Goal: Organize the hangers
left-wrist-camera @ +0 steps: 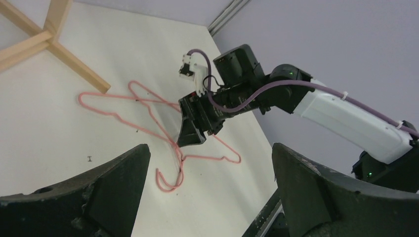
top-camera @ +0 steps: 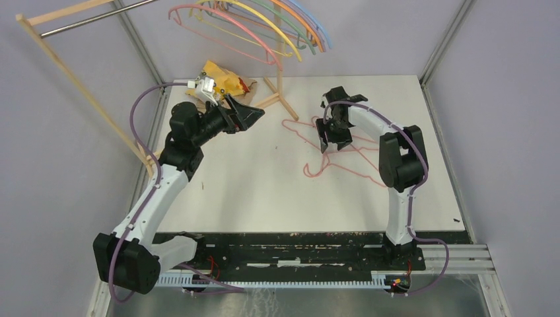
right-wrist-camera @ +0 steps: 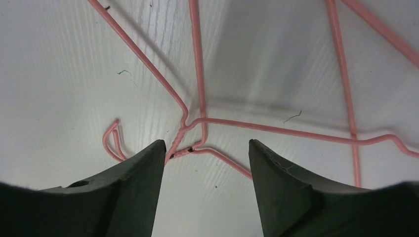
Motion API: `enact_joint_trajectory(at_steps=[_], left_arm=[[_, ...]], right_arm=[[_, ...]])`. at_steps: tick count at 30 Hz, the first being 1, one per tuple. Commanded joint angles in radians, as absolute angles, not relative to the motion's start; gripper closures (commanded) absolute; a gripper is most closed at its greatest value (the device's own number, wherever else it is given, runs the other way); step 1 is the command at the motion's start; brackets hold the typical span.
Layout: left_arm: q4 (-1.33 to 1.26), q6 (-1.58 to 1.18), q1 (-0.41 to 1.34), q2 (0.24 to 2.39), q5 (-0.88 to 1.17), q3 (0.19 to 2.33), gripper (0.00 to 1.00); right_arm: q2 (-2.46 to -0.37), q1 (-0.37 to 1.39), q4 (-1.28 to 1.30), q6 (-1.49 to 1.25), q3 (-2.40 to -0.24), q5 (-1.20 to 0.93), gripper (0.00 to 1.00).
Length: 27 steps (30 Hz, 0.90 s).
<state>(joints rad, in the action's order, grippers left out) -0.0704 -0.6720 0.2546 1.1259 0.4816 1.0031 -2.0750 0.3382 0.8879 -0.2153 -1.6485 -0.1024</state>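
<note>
Two pink hangers (right-wrist-camera: 197,74) lie overlapped on the white table, their twisted necks (right-wrist-camera: 184,129) together and their hooks (top-camera: 308,172) pointing toward the arms. My right gripper (right-wrist-camera: 206,143) hangs low over those necks, jaws apart with one on each side of them, gripping nothing. From the left wrist view, the right gripper (left-wrist-camera: 195,133) sits just above the crossing wires of the pink hangers (left-wrist-camera: 148,106). My left gripper (top-camera: 254,113) is raised near the rack's foot, wide open and empty. Several coloured hangers (top-camera: 264,26) hang at the top of the overhead view.
The wooden-framed rack (top-camera: 66,72) with its metal rail (top-camera: 92,20) leans along the left side, and its foot (top-camera: 280,92) stands on the table's far middle. A yellow cloth (top-camera: 221,78) lies crumpled behind the left gripper. Grey walls enclose the table.
</note>
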Motion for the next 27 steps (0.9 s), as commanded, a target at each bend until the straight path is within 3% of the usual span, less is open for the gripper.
enact_joint_trajectory(at_steps=[1, 13, 27], left_arm=[[-0.129, -0.661, 0.253, 1.111, 0.518, 0.946, 0.01], [-0.133, -0.664, 0.253, 1.116, 0.522, 0.892, 0.01], [-0.177, -0.671, 0.253, 1.141, 0.525, 0.868, 0.01]], right_arm=[[-2.104, 0.341, 0.857, -0.147, -1.71, -0.078, 0.29], [-2.213, 0.341, 0.795, -0.086, -1.729, -0.11, 0.29], [-1.925, 0.377, 0.748, -0.249, -1.358, -0.357, 0.33]])
